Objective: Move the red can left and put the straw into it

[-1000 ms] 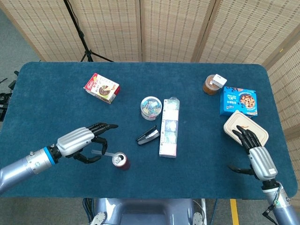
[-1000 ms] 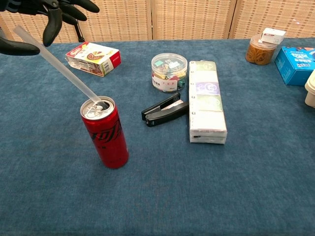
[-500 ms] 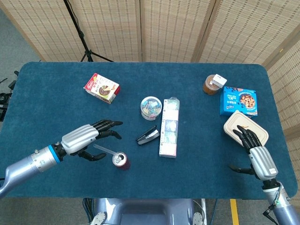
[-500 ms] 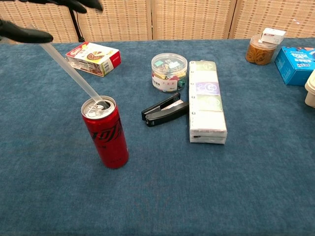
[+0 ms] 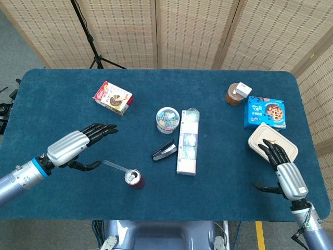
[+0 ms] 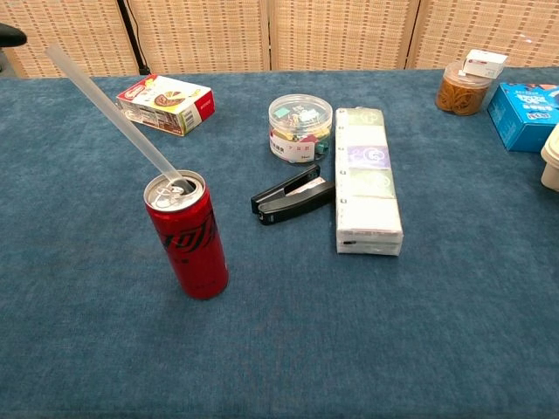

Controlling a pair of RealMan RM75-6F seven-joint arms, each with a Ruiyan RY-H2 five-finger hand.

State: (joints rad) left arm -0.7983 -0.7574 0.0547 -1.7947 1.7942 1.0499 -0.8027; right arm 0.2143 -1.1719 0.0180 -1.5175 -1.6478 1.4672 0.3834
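Note:
The red can (image 5: 133, 178) (image 6: 187, 236) stands upright near the table's front edge, left of centre. A clear straw (image 5: 115, 166) (image 6: 112, 118) sits in its opening and leans away to the left. My left hand (image 5: 72, 147) hovers left of the can with its fingers spread, clear of the straw and holding nothing; only a dark fingertip (image 6: 9, 35) shows at the chest view's top left corner. My right hand (image 5: 283, 167) rests open at the front right, far from the can.
A black stapler (image 5: 164, 150) (image 6: 292, 195), a long tissue pack (image 5: 188, 141) (image 6: 368, 179) and a clear tub of clips (image 5: 167, 119) (image 6: 300, 127) lie mid-table. A red-white box (image 5: 113, 97) sits back left. A beige lidded container (image 5: 272, 140), blue cookie box (image 5: 264, 112) and brown jar (image 5: 235, 94) stand right.
My left hand has let go of the straw and drawn back to the left, away from the can. The straw stays leaning in the can. The right hand has not moved.

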